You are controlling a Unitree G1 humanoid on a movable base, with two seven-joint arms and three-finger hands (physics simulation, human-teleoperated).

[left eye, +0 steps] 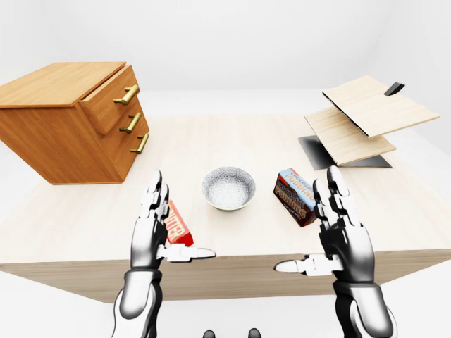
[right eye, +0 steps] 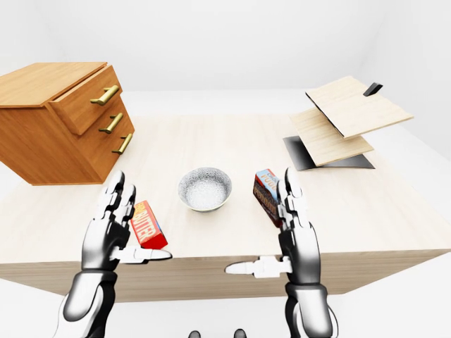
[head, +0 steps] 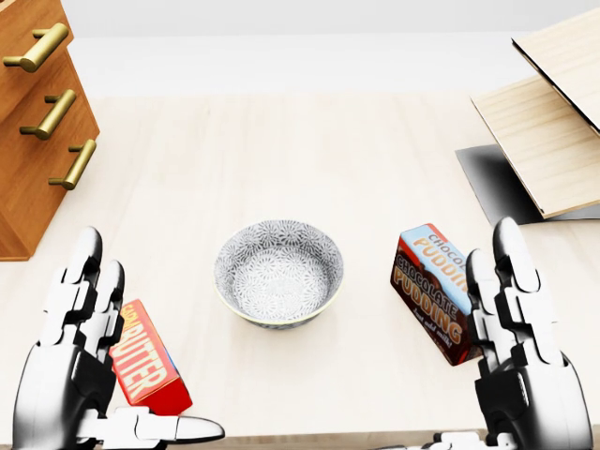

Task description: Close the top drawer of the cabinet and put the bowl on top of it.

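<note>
A grey patterned bowl [head: 279,271] stands upright on the light wooden table [head: 309,159], midway between my two hands. The wooden cabinet [left eye: 67,120] sits at the table's left; its top drawer [left eye: 107,102] juts out past the two lower ones, with brass handles [head: 39,47]. My left hand [head: 89,375] is open at the lower left of the head view, palm toward the bowl and well apart from it. My right hand [head: 511,370] is open at the lower right, empty too.
A red butter box [head: 145,364] lies beside my left hand. A chocolate pudding box [head: 433,292] lies just left of my right hand. At the right, two tilted wooden boards [left eye: 366,116] rest on a dark base [left eye: 320,151].
</note>
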